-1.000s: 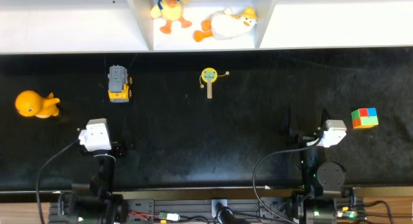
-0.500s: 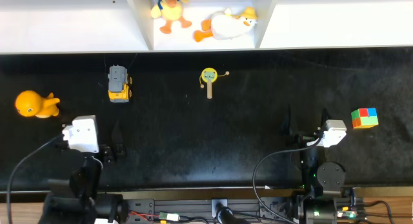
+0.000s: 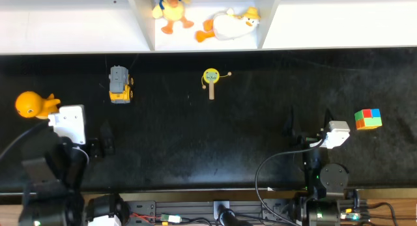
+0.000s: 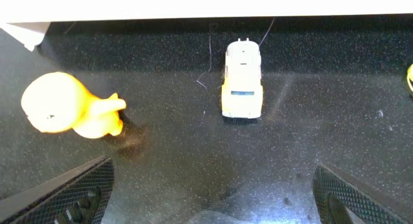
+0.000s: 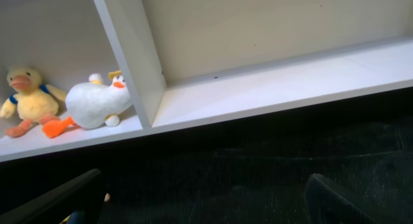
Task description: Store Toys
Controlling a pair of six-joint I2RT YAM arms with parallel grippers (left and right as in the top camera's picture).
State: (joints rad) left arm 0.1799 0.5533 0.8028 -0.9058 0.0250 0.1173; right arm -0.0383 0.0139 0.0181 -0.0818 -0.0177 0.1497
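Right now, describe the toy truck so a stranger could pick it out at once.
Find the white shelf along the far edge of the black tabletop; just in front of it, left of the middle, sits the toy truck. A round orange toy lies to its left and a small stick-handled drum to its right. It alone is boxy, grey and yellow.

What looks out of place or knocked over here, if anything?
The white plush goose lies tipped on its side in the middle compartment of the shelf, beside the sitting yellow plush duck. Nothing looks spilled or damaged.
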